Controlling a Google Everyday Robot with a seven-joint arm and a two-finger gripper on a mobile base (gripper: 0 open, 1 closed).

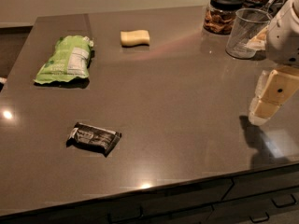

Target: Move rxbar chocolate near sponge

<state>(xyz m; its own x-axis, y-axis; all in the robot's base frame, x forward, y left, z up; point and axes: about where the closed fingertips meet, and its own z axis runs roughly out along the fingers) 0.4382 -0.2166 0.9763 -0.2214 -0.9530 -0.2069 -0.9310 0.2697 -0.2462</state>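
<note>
The rxbar chocolate (93, 138) is a flat black bar with faint white print. It lies on the dark countertop (177, 97) at the front left. The sponge (135, 37) is a pale yellow block lying at the back, left of centre. The gripper (261, 113) hangs at the right edge of the view, above the counter's front right part. It is far from both the bar and the sponge, and nothing shows in it.
A green bag (67, 59) lies at the left, behind the bar. A glass jar with a black lid (223, 12) and a clear plastic cup (246, 32) stand at the back right. Drawers (261, 199) run below the counter's front edge.
</note>
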